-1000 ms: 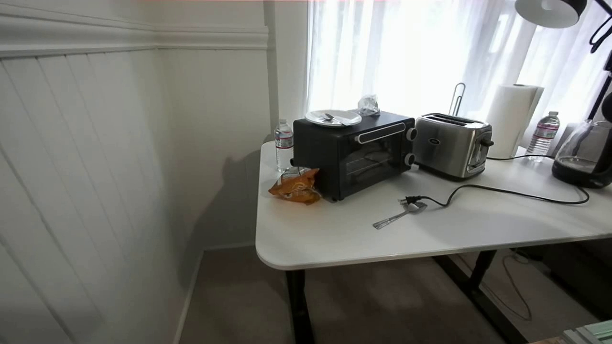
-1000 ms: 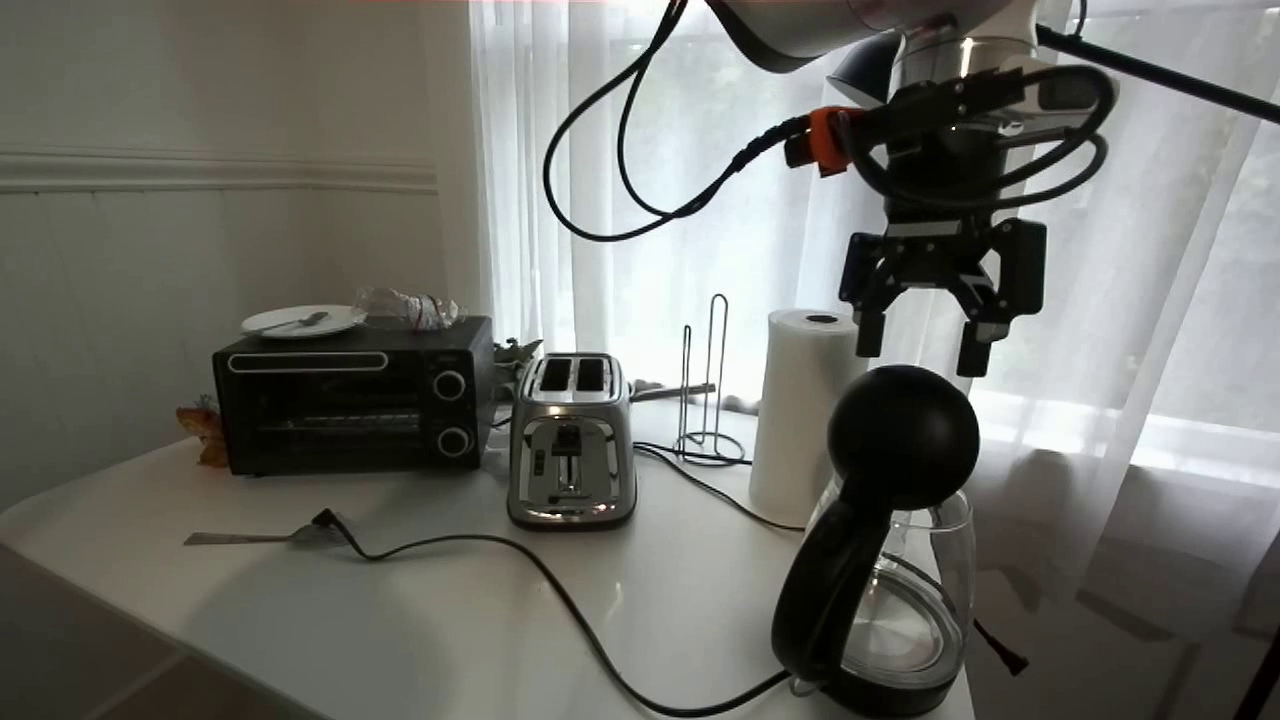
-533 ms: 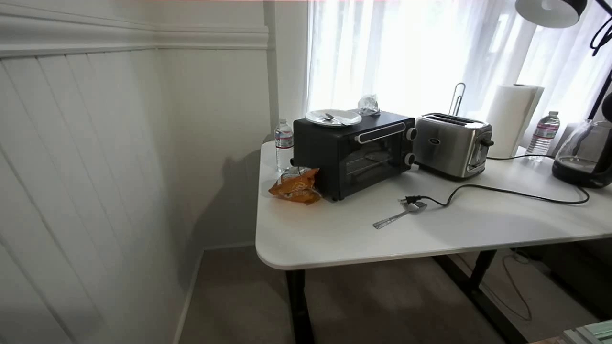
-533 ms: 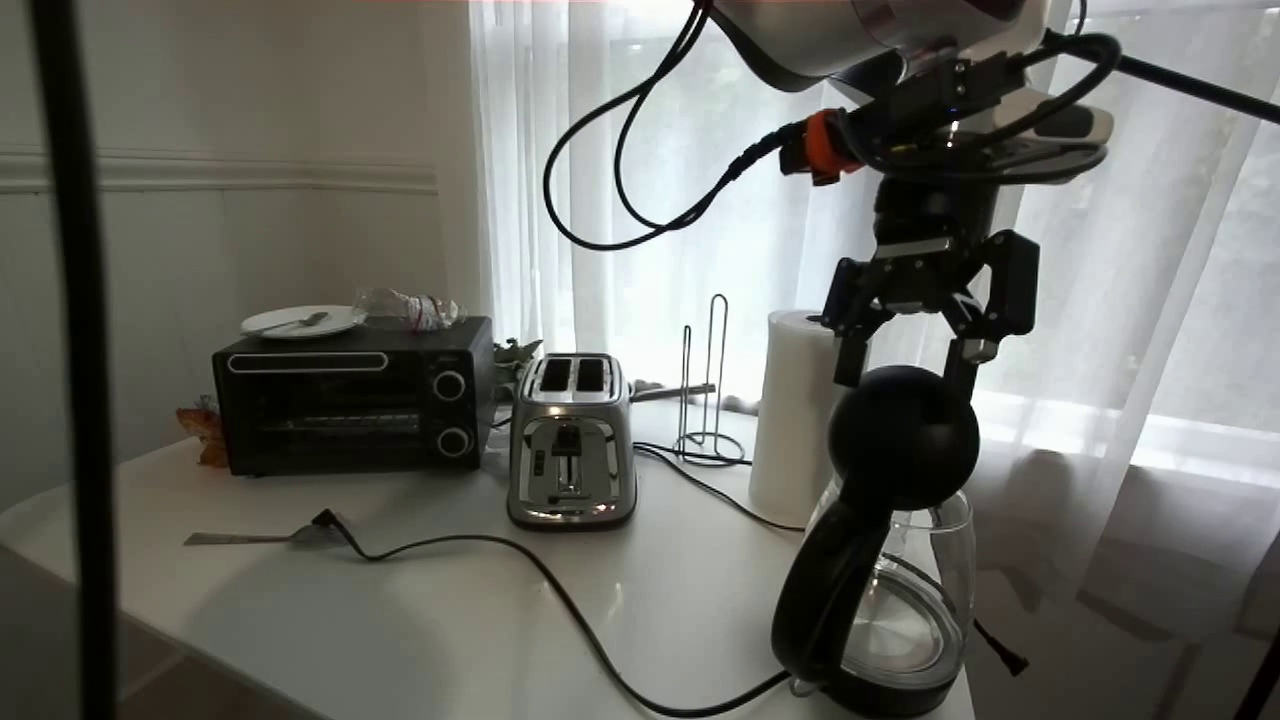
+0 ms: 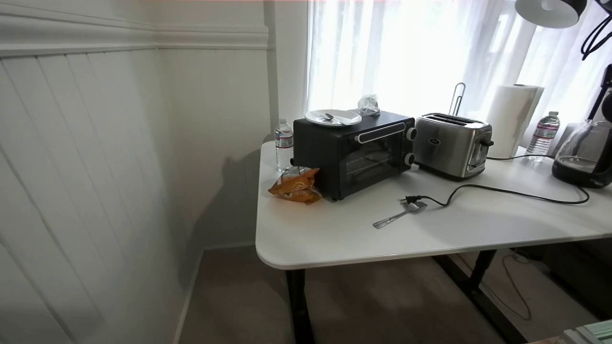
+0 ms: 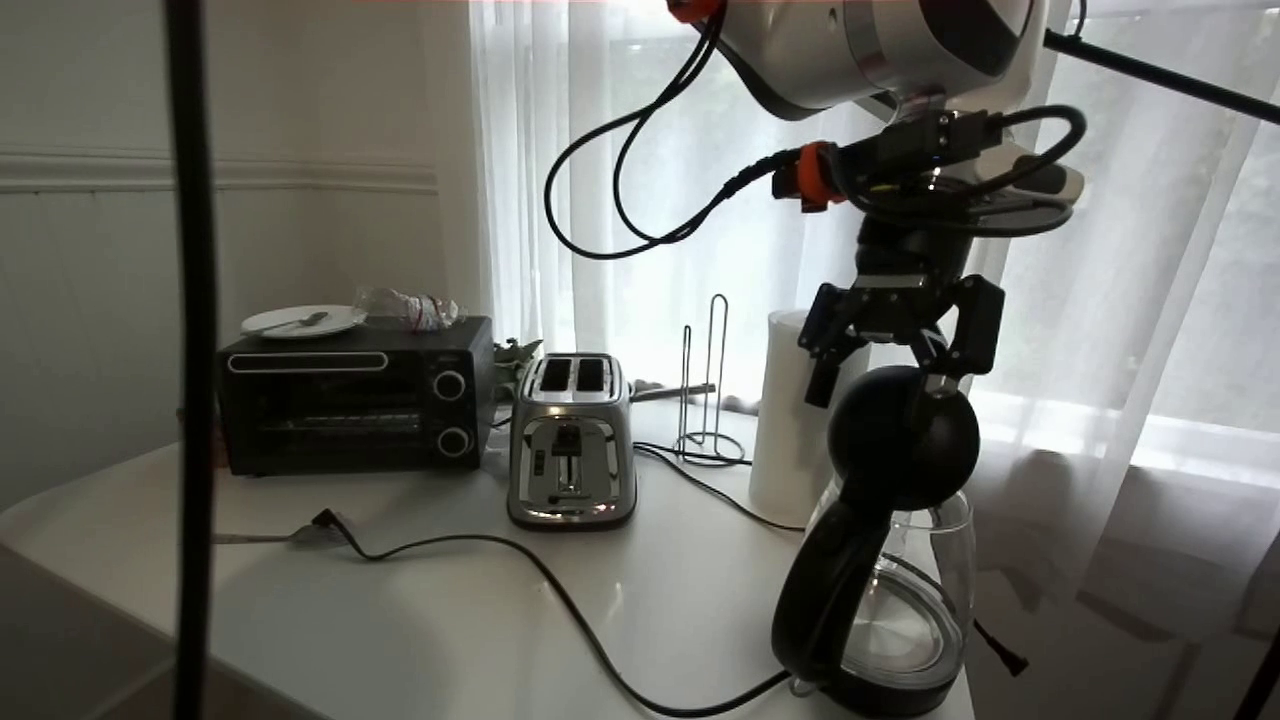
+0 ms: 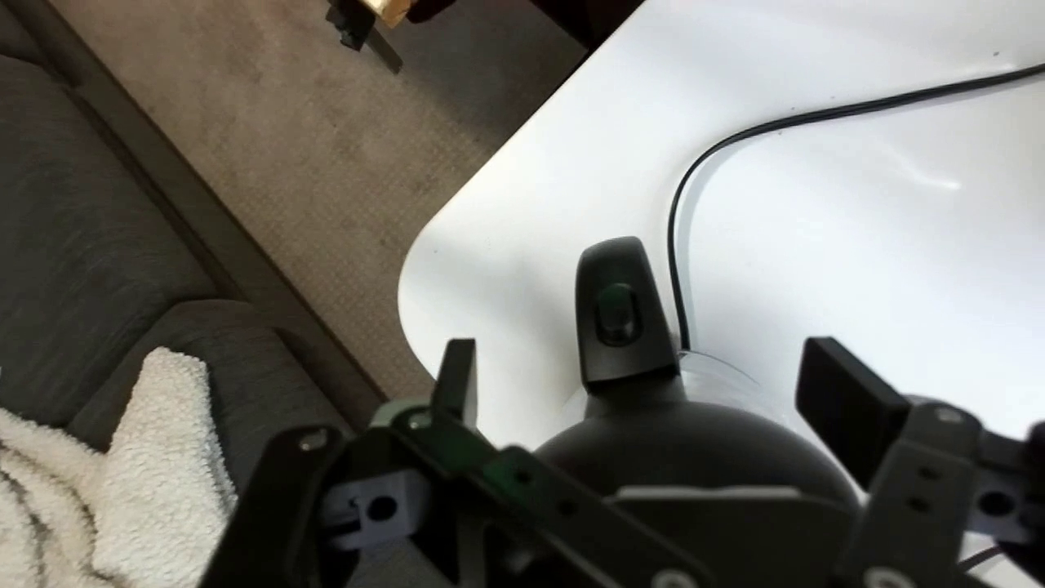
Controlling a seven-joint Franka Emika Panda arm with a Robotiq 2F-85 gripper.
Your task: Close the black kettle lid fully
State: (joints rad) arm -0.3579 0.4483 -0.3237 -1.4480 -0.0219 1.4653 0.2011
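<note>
The black kettle [image 6: 822, 600] has a dark base and handle with a clear glass body. It stands near the table's end, and part of it shows at the right edge of an exterior view [image 5: 573, 174]. Its round dark lid [image 6: 900, 445] is tilted up above the handle, off the glass rim. In the wrist view the lid [image 7: 694, 445] is a dark dome behind the handle. My gripper [image 6: 880, 393] is open and tilted, above the lid. One finger overlaps the lid's upper part; I cannot tell if it touches. In the wrist view the fingers [image 7: 649, 388] are wide apart, nothing between them gripped.
A paper towel roll [image 6: 790, 430] stands close behind the kettle. A silver toaster [image 6: 572, 440] and a black toaster oven [image 6: 350, 400] stand farther along the table. The kettle's cord [image 6: 590, 620] crosses the table. A water bottle [image 5: 544, 136] stands near the roll.
My gripper has come down and slightly left in the exterior view, from above the lid to its top edge, tilting as it moves. It stays open. The kettle and lid have not visibly moved.
</note>
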